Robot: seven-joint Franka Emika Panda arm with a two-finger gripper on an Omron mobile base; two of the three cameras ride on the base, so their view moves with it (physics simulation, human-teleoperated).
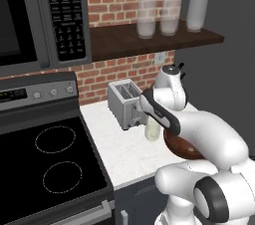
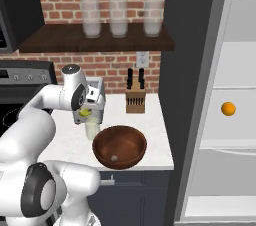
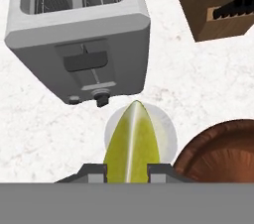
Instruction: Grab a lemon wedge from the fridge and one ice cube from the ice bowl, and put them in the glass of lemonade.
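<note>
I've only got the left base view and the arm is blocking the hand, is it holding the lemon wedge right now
Observer: Yes. In the hand view the gripper is shut on the pale-yellow lemon wedge.
Operator: Where is it relative to the lemonade?
Observer: The hand view looks along the wedge onto the short clear glass of lemonade. The glass's round rim shows around the wedge, just in front of the silver toaster.
Operator: Any ice in the bowl?
Observer: The right base view shows one small whitish ice cube on the floor of the round reddish-brown wooden bowl.
</note>
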